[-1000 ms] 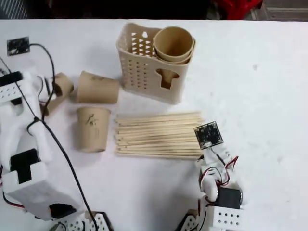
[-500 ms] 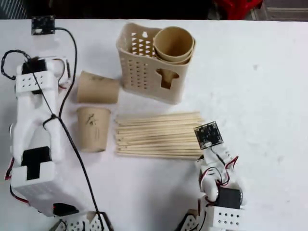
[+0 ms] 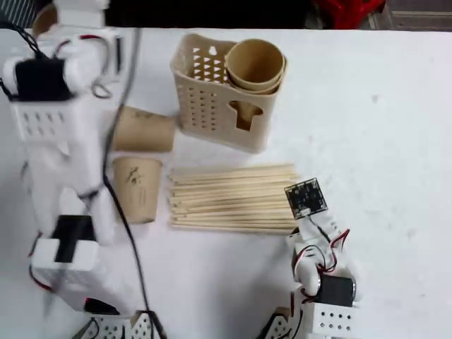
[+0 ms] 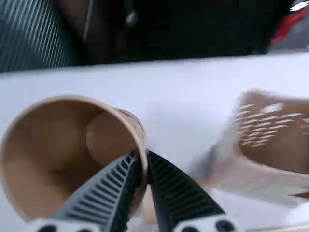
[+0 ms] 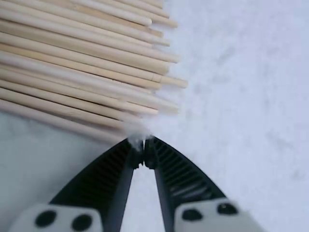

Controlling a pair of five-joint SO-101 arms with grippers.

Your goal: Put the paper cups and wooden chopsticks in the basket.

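My left gripper [image 4: 143, 157] is shut on the rim of a brown paper cup [image 4: 53, 145], one finger inside and one outside, held up off the table at its far left corner [image 3: 44, 18]. The perforated beige basket [image 3: 212, 99] stands at the back centre with nested paper cups [image 3: 254, 63] in it. Two more paper cups lie on their sides left of it, one [image 3: 143, 128] farther and one [image 3: 136, 189] nearer. A bundle of wooden chopsticks [image 3: 233, 199] lies in front of the basket. My right gripper [image 5: 144, 145] is shut and empty, its tips at the chopsticks' ends [image 5: 82, 63].
The left arm [image 3: 53, 141] with its cable stretches along the table's left side, beside the two lying cups. The right arm [image 3: 321, 268] sits at the near edge. White tabletop [image 3: 381, 141] spreads to the right of the basket.
The left arm has lifted a cup from the table's left side and carried it up toward the far left corner. The right arm, basket and chopsticks have not moved.
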